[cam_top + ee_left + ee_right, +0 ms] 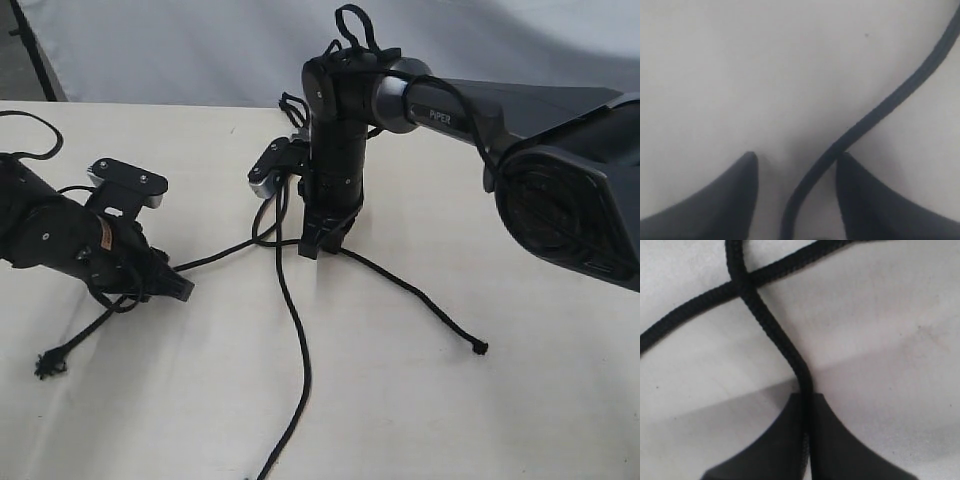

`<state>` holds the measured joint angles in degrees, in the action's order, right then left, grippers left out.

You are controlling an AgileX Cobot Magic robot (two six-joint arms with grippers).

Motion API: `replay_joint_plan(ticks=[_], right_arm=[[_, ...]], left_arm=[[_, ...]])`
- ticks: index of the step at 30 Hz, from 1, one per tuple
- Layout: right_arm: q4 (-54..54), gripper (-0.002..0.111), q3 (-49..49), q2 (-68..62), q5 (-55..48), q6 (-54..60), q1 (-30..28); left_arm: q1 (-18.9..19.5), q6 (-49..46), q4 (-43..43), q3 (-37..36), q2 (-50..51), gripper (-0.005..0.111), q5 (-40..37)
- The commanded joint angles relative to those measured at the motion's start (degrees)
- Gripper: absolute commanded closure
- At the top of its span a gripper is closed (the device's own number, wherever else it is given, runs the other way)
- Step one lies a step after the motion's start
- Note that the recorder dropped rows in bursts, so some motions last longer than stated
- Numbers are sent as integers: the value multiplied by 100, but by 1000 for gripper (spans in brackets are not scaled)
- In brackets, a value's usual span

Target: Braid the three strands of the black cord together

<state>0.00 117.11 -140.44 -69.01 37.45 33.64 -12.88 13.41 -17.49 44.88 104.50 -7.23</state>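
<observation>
On the counter the black cord lies spread out: from the right gripper, its three strands run toward 8, 6 and 4 o'clock. The right gripper is clamped on the cord. The left gripper has its jaws apart, with the 8 o'clock strand between them.

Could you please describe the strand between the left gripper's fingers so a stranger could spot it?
On the white table, find the left gripper lying low. The strand runs into its fingers from the right gripper, shut on the black cord. Only it leads left, to a frayed tip.
</observation>
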Motion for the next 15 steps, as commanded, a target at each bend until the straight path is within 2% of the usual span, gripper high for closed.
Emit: replay_joint_plan(ticks=[1, 3, 7, 15], right_arm=[[0, 109, 4, 24, -45, -29, -41], [0, 109, 4, 24, -45, -29, -41], [0, 109, 4, 24, -95, -73, -41], [0, 109, 15, 35, -95, -277, -90]], left_arm=[[-38, -60, -1, -22, 106, 91, 111], [-38, -65, -1, -22, 118, 107, 84], [-38, -151, 1, -22, 152, 106, -223], [-38, 77, 90, -51, -88, 106, -1383]])
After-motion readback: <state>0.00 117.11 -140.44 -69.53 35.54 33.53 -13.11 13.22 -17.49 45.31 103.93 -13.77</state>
